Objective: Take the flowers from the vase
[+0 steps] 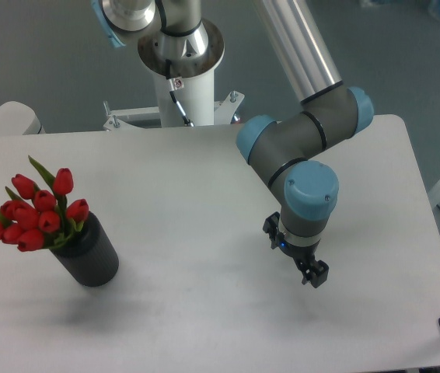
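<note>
i'm looking at the hand [314, 274] hanging low over the right half of the bench [204, 202], pointing down, and it is carrying nothing. from this angle i cannot tell whether its fingers are apart or together; they are reading as one dark lump under the wrist. the flowers [35, 210] are sitting in the vase [89, 254] at the left side of the bench, well apart from the hand. so the thing i'm after is lying off to the picture's left of the hand and a little further back. the vase is standing roughly upright with its mouth tipped slightly toward the left, and the bunch is leaning out that same way, buds fanning over the rim. i'm judging that the coming move is a long sideways reach across the bare bench, then a grip on the stems just above the rim, across their long axis.
</note>
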